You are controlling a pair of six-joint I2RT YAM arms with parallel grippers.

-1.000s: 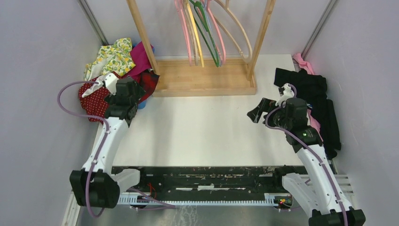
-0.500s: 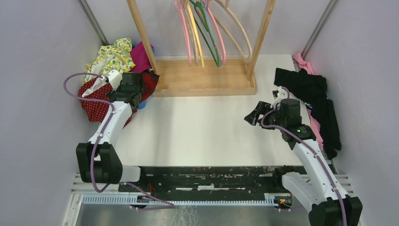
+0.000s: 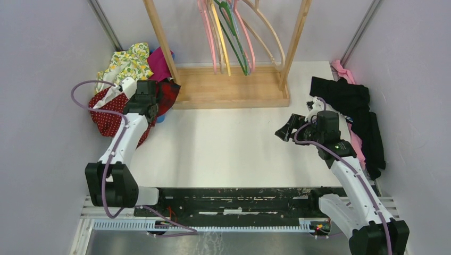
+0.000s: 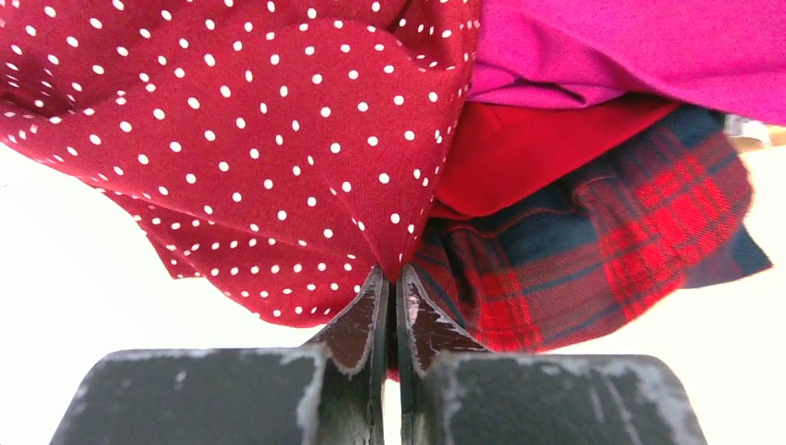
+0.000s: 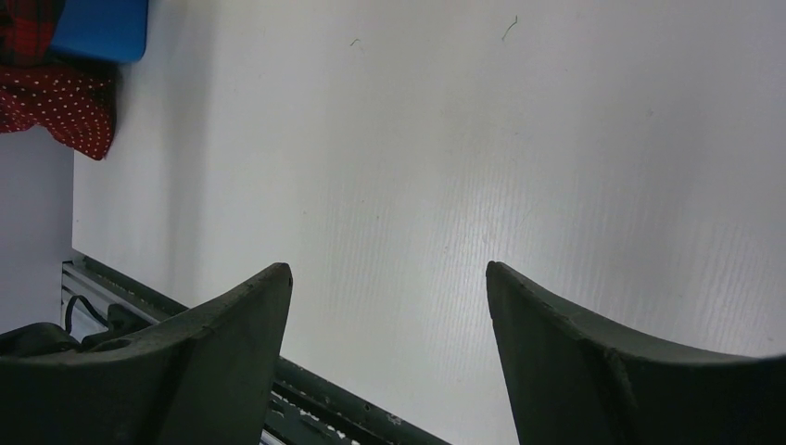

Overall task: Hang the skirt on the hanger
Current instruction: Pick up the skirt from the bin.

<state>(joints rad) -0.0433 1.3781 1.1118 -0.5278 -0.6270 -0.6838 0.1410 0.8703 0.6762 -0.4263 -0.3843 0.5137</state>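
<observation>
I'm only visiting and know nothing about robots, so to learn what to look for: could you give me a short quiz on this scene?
1. True or false: the left fingers are shut on a fold of the polka-dot skirt.
2. What is between the right fingers? A) a pink hanger. B) black cloth. C) nothing; they stand open over the white table.
3. What pattern does the red-and-black garment beside the skirt have?

Key: 1 true; 2 C; 3 plaid.
</observation>
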